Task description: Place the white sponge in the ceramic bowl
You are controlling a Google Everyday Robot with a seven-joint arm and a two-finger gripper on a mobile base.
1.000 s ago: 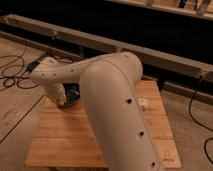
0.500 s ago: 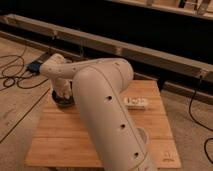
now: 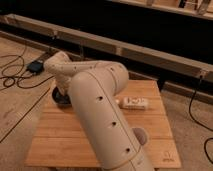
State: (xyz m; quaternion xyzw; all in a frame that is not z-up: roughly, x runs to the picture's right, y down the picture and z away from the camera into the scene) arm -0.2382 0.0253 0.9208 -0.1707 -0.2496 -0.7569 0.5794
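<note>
A workshop or robot lab, by the look of it: a slatted wooden bench [image 3: 150, 125] stands on bare concrete floor [image 3: 15, 107], black cables [image 3: 12, 80] trail across it to a small power box [image 3: 36, 66], and a long metal rail [image 3: 130, 47] runs behind. The tool is hidden behind the arm [image 3: 100, 115].

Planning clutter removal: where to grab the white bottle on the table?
Probably pinch across its narrow width at mid-length, from straight above: white bottle lies flat, long axis left-right on the wooden table. End effector is hidden behind the arm, by the dark bowl.
</note>
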